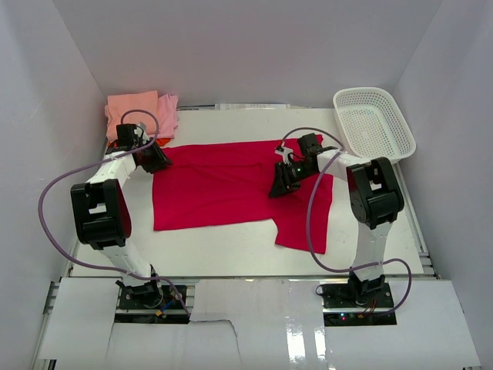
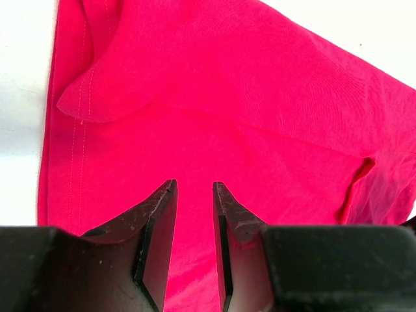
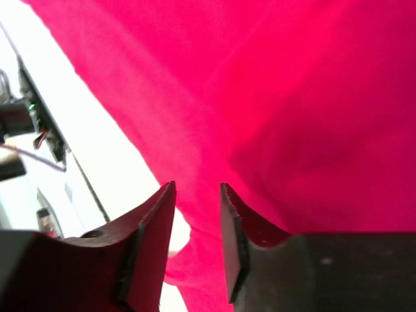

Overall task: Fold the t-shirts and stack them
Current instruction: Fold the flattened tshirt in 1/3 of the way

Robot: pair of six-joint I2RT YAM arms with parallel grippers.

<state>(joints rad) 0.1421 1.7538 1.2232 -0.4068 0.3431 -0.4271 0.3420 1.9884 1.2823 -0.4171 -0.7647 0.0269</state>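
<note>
while the left pincer (image 2: 195,185) and right pincer (image 3: 197,187) hang parted, empty, over the crimson t-shirt (image 1: 223,189) on the desk (image 1: 231,247), folding looks unfinished, so each must next pinch an edge.

Scanning all three views now, and there is nothing to read: no lettering, label, brand mark or number comes through legibly on any surface. It is plain all the way across.

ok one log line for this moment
red t-shirt: spread on table | left hand: open over it | right hand: open over it | folded pink shirts: far-left corner
</note>
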